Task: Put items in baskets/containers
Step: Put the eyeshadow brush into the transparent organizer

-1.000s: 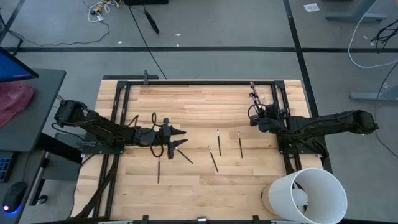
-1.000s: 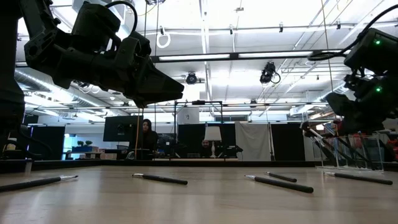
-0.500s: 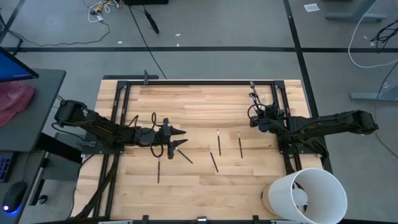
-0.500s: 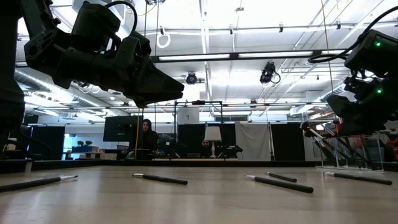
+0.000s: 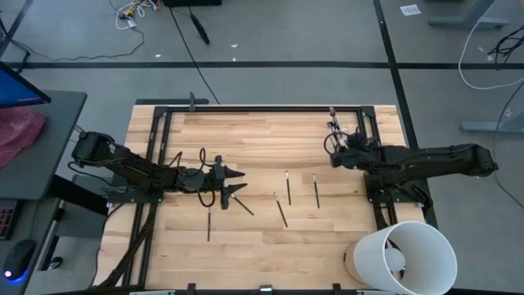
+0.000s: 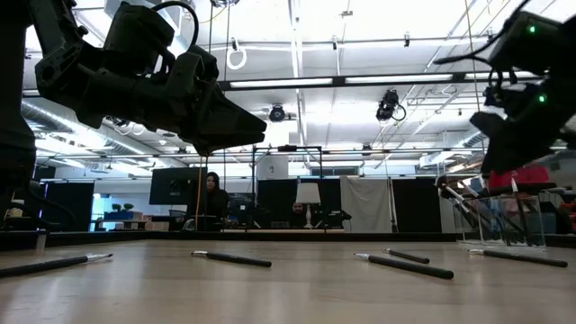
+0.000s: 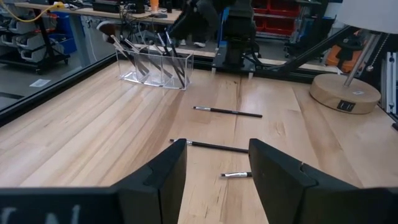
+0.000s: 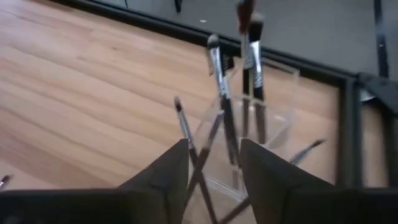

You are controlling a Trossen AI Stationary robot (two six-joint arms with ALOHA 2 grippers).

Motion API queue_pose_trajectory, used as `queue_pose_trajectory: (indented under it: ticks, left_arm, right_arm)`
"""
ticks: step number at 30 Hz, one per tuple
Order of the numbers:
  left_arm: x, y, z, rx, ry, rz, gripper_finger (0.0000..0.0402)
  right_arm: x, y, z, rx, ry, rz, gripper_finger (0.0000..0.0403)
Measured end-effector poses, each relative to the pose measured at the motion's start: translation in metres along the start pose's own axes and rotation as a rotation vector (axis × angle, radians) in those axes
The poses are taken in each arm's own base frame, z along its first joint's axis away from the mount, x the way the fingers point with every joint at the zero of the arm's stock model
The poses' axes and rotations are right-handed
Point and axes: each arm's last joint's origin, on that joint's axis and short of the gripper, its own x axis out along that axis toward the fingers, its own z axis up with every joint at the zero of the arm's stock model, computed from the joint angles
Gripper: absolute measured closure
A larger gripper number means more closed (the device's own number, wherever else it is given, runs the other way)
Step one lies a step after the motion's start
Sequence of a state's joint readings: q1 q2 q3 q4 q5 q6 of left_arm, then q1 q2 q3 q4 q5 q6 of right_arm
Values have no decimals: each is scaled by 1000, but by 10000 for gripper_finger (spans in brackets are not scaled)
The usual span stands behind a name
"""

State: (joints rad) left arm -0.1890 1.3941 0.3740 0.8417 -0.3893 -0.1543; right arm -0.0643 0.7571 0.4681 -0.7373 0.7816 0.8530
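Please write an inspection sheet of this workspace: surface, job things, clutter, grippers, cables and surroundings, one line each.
Surface: wooden table in a black frame.
Job things: clear holder with brushes standing inside; five loose brushes lying flat.
Clutter: white lamp at the corner.
Grippers: left gripper open, empty, hovering over brushes; right gripper open, empty, at the holder.
Cables: cables on the floor.
Surroundings: people far behind the table.

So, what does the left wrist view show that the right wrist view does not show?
Only the left wrist view shows three makeup brushes lying loose on the table, and a round wooden base. Only the right wrist view shows the right gripper up close, jaws open, just above the brush heads. Both show the clear container holding upright brushes.
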Motion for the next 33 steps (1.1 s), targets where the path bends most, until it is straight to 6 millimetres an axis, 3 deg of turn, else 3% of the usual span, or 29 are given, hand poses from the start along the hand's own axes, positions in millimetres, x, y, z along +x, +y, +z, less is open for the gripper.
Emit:
queue_pose_trajectory:
  ticks: [5, 9, 17, 23, 27, 31, 33]
  left_arm:
    - [0, 0, 0, 0, 0, 0, 225]
    - [0, 0, 0, 0, 0, 0, 225]
    - [0, 0, 0, -1, 0, 0, 225]
    - [0, 0, 0, -1, 0, 0, 225]
    - [0, 0, 0, 0, 0, 0, 225]
    - [0, 0, 0, 0, 0, 0, 225]
    - [0, 0, 0, 0, 0, 0, 225]
  right_arm:
    - [-20, 0, 24, -13, 37, 22, 282]
    - [-29, 7, 38, 7, 46, 134, 307]
    - [-28, 55, 47, 15, -101, 607, 355]
    - [-21, 97, 27, -36, -218, 931, 388]
    - [-19, 125, 6, -178, -230, 1069, 399]
    - [-15, 147, -17, -223, -130, 1249, 396]
    - [-9, 152, -28, -191, -32, 1257, 396]
